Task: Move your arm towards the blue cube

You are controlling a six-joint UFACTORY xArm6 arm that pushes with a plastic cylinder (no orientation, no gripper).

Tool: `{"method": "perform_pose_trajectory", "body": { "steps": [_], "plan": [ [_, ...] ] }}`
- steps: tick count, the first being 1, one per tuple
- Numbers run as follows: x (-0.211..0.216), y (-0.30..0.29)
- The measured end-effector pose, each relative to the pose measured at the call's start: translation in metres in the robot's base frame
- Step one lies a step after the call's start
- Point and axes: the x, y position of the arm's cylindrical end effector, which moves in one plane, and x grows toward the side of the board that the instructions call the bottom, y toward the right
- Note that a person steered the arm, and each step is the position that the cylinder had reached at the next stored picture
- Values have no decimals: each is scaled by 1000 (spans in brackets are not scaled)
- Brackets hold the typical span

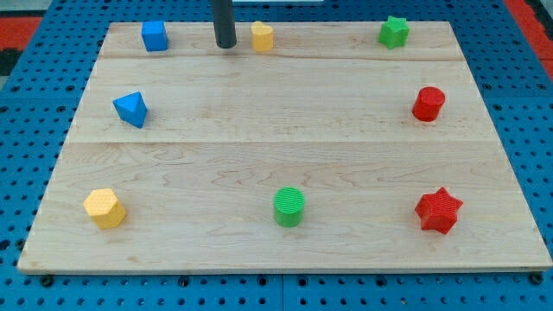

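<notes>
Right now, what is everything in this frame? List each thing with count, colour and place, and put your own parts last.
blue cube: one, blue, top left of the board
blue triangular block: one, blue, left side, below the cube
yellow block: one, yellow, top edge, near the middle
yellow hexagonal block: one, yellow, bottom left
green star block: one, green, top right
green cylinder: one, green, bottom middle
red cylinder: one, red, right side
red star block: one, red, bottom right
wooden board: one, light wood, on a blue pegboard
my tip: one dark rod, between the blue cube and the yellow block, nearer the yellow one
</notes>
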Motion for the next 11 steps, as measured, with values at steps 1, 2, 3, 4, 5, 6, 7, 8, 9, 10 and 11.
{"method": "perform_pose_trajectory", "body": {
  "steps": [1, 2, 3, 4, 5, 6, 7, 8, 9, 10, 11],
  "plan": [
    [-18, -1],
    [-28, -8],
    [-32, -15],
    [-33, -17],
    [-33, -35],
    [-33, -39],
    [-34, -39],
    [-33, -38],
    [-34, -50],
    [-33, -61],
    [-33, -63]
  ]
}}
